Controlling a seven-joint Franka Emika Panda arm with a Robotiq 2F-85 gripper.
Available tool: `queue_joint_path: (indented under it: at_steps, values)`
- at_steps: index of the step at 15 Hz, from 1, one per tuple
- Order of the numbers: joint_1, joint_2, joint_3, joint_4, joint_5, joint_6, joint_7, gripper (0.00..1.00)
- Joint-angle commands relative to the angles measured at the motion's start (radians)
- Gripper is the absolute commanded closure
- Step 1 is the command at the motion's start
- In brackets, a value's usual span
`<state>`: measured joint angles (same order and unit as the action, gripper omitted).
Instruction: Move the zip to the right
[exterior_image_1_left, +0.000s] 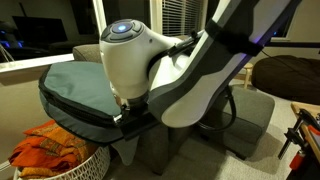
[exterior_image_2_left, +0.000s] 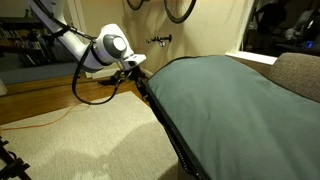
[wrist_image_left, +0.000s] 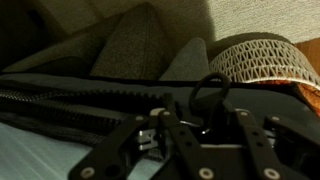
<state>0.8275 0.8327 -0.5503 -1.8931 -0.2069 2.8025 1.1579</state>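
Note:
A grey-green bag (exterior_image_1_left: 75, 85) with a black zip along its edge lies on a grey armchair (exterior_image_1_left: 250, 118); it also shows in the other exterior view (exterior_image_2_left: 230, 100). The zip's teeth (wrist_image_left: 60, 102) run along the left of the wrist view and end at a black loop pull (wrist_image_left: 194, 98). My gripper (wrist_image_left: 200, 120) is at the bag's edge with its fingers on either side of the slider below that loop, closed in on it. In both exterior views the gripper (exterior_image_1_left: 125, 108) (exterior_image_2_left: 135, 68) presses against the zip line (exterior_image_2_left: 165, 125); the pull is hidden there.
A white wicker basket (exterior_image_1_left: 50, 152) with orange cloth stands on the floor beside the chair, close to the gripper, and shows in the wrist view (wrist_image_left: 260, 60). A cable (exterior_image_2_left: 60, 120) lies on the beige carpet. A grey cushion (exterior_image_2_left: 300, 75) sits behind the bag.

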Motion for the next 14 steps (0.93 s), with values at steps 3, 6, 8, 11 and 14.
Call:
queue_joint_path:
  at_steps: [3,6,8,11,14]
  values:
    - [-0.004,0.029,0.024,0.069,-0.001,-0.104,0.093,0.83]
    - [-0.017,0.029,0.045,0.086,-0.015,-0.145,0.123,0.83]
    - [-0.019,0.026,0.054,0.092,-0.024,-0.159,0.142,0.83]
    - [-0.02,0.039,0.058,0.11,-0.039,-0.147,0.163,0.83]
    - [-0.023,0.055,0.052,0.129,-0.054,-0.148,0.172,0.83]
